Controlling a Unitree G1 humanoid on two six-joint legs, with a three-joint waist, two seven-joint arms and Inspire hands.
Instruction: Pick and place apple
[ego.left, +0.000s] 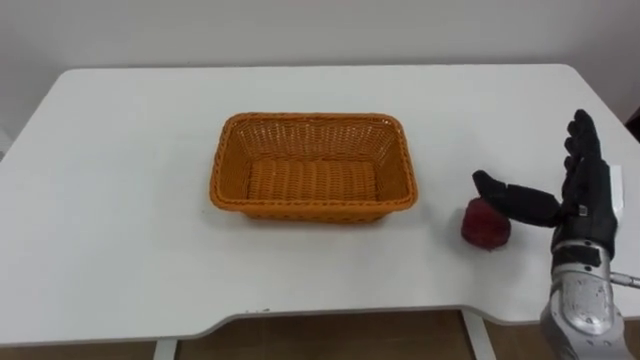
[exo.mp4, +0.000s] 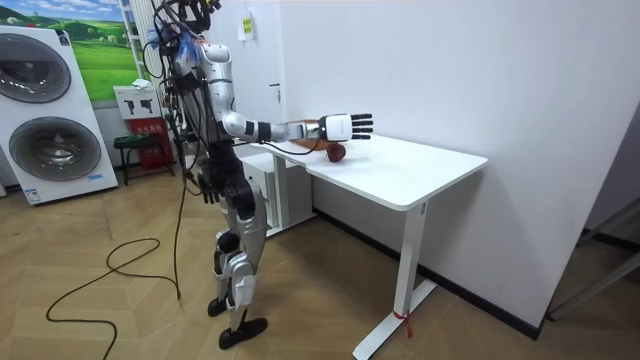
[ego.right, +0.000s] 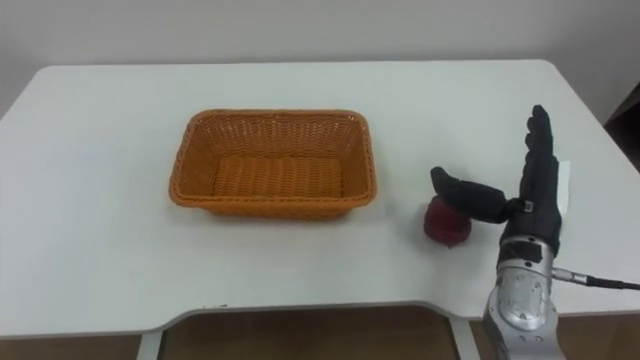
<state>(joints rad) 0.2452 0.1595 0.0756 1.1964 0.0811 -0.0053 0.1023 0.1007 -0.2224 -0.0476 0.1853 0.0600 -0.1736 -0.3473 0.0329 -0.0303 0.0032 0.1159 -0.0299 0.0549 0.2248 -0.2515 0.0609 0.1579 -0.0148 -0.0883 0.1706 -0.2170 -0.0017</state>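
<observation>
The dark red round apple (ego.left: 485, 225) sits on the right part of the white bench (ego.left: 120, 200), apart from the orange wicker basket (ego.left: 312, 118) at its middle. Your right hand (ego.left: 585, 195) is spread open, thumb just over the fruit, gripping nothing; if you close off-centre, it could roll off the front edge.

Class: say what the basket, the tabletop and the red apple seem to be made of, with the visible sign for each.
Basket: woven wicker-like strands, orange-brown and matt; the weave shows in walls and floor, though it may be plastic. Table: smooth white board, probably laminate. Apple: dark red, smooth skin; real or imitation cannot be told.
</observation>
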